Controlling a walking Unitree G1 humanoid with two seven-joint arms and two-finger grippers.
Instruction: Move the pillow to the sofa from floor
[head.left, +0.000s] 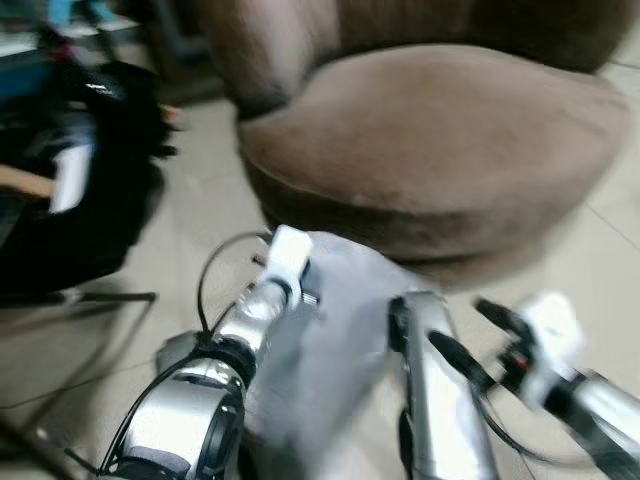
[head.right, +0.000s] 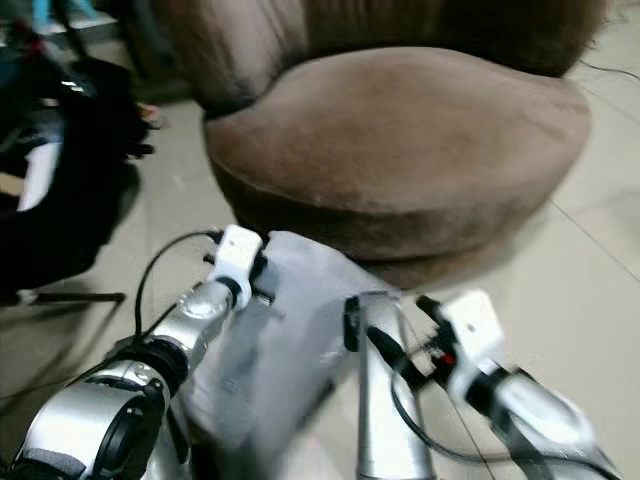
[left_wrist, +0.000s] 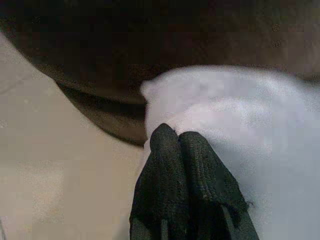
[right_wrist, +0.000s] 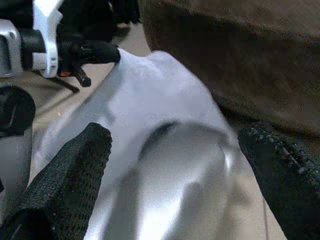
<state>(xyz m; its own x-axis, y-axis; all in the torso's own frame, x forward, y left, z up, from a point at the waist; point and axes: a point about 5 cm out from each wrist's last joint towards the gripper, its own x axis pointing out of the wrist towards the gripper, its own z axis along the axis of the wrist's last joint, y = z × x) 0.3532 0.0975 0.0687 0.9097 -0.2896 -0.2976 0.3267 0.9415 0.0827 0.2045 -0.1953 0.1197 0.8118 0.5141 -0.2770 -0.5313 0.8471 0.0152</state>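
Pale grey pillow (head.left: 330, 350) between both arms, low in front of brown sofa (head.left: 440, 150), near its base, above tile floor (head.left: 190, 230). Left claw (left_wrist: 180, 142) fingers pressed together, pinching pillow edge. Right claw (right_wrist: 175, 150) spread wide, fingers short of pillow. Black bag (head.left: 80, 170) at robot's left, blurred.

The beige tiled floor (head.left: 200, 215) carried a brown sofa (head.left: 430, 150) just beyond the left gripper (left_wrist: 180, 142), and black bags (head.left: 90, 180) off to its left.
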